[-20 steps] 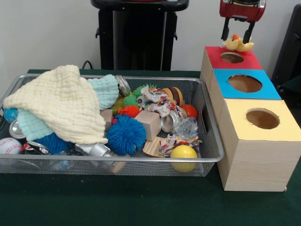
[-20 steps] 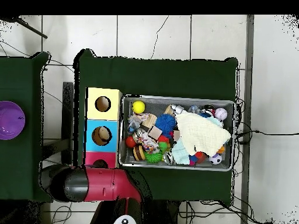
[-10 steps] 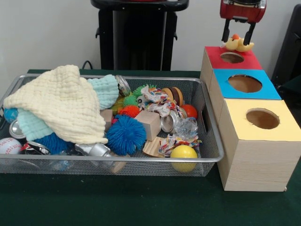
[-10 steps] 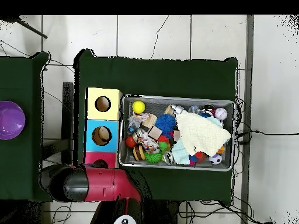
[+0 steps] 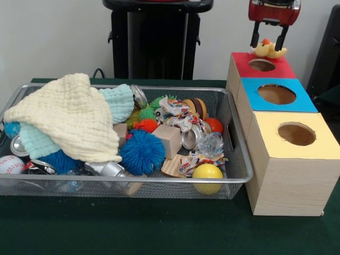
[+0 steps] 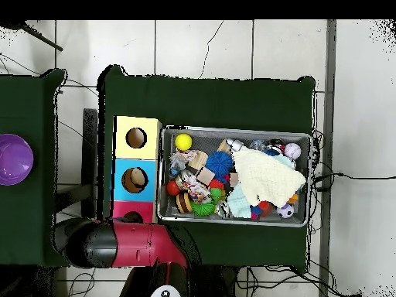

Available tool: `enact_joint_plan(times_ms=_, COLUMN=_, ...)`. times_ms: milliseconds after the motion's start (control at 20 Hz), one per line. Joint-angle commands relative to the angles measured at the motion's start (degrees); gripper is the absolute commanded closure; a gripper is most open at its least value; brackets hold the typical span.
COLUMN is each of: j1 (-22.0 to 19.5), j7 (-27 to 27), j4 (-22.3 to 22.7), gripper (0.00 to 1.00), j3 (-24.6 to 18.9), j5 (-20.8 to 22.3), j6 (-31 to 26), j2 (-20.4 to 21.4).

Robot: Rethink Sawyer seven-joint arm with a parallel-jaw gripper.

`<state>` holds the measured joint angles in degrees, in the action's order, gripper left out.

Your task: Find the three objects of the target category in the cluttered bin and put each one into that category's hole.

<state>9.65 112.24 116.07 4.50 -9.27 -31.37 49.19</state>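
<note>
My gripper hangs at the top right of the front view, open around a yellow rubber duck with an orange beak. The duck sits just behind the round hole in the red box. A blue box and a yellow box stand in a row in front of it, each with a hole. The wire bin holds a cream cloth, a blue spiky ball, a yellow ball and other toys. In the overhead view my red arm covers the red box's end.
The bin sits right beside the row of boxes on the green table. A black stand rises behind the bin. A purple bowl rests on a second green table at the left of the overhead view.
The gripper and duck have hardly moved over the red box. Nothing in the bin has moved.
</note>
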Motion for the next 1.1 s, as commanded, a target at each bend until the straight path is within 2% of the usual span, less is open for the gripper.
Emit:
enact_joint_plan(times_ms=50, j1=-1.6, j7=6.1, j4=1.9, gripper=0.00, j3=-1.6, j5=2.2, j6=3.2, j2=-2.8)
enact_joint_plan(times_ms=450, j1=-1.3, j7=5.7, j4=1.2, gripper=0.00, j3=-1.2, j5=2.6, j6=1.2, j2=-2.7)
enact_joint_plan(times_ms=1100, j1=-1.2, j7=5.5, j4=0.9, gripper=0.00, j3=-1.0, j5=3.2, j6=1.4, j2=-3.5)
